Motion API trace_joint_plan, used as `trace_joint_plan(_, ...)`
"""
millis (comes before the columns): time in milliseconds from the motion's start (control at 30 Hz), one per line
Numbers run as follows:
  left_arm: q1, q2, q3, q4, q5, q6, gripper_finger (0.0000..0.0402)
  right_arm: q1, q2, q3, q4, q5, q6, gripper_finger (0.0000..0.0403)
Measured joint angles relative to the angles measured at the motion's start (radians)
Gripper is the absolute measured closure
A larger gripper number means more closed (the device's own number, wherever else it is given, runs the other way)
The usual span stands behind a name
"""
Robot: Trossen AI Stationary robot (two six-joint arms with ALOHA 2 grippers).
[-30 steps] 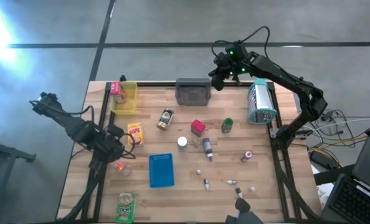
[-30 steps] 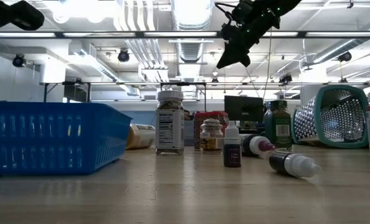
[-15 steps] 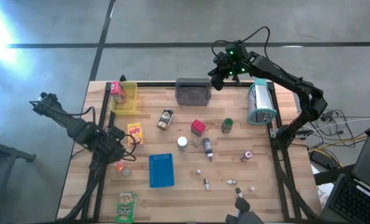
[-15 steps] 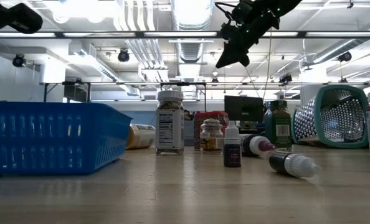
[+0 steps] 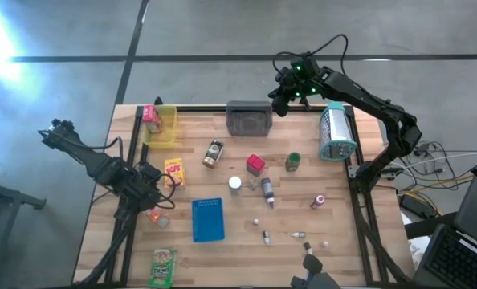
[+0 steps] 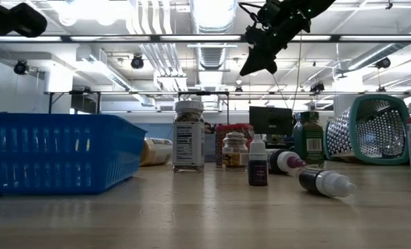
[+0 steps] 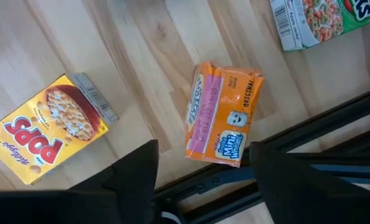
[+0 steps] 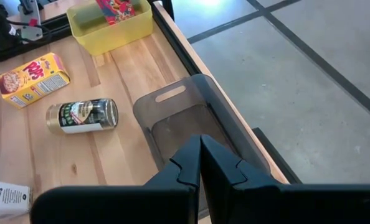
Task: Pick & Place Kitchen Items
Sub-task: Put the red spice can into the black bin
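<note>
My left gripper (image 7: 200, 171) hangs spread over the orange packet (image 7: 223, 115), long axis 12-to-6 between my fingers; right gripper (image 5: 275, 103) pressed together, well apart at 2 o'clock.

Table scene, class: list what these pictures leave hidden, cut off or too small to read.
- High view: tiny bottles too small to identify.
- Left wrist view: green cereal box cut off by the edge.
- Low view: blue tray hides what lies behind it.
- Right wrist view: white-labelled jar cut off.

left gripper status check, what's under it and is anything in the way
Left gripper open over orange snack packet, not gripping. Right gripper shut above grey bin. Nothing in the way.
</note>
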Motion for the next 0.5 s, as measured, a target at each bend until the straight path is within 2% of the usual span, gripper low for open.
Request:
trace_joint_plan(200, 0.000, 0.000, -0.027, 0.009, 0.002, 0.001, 0.0142, 0.000, 0.000, 0.000, 0.000, 0.000, 0.000, 0.0394)
trace_joint_plan(500, 0.000, 0.009, -0.096, 0.096, 0.093, 0.002, 0.0146, 0.000, 0.000, 0.000, -0.001, 0.000, -0.001, 0.0394)
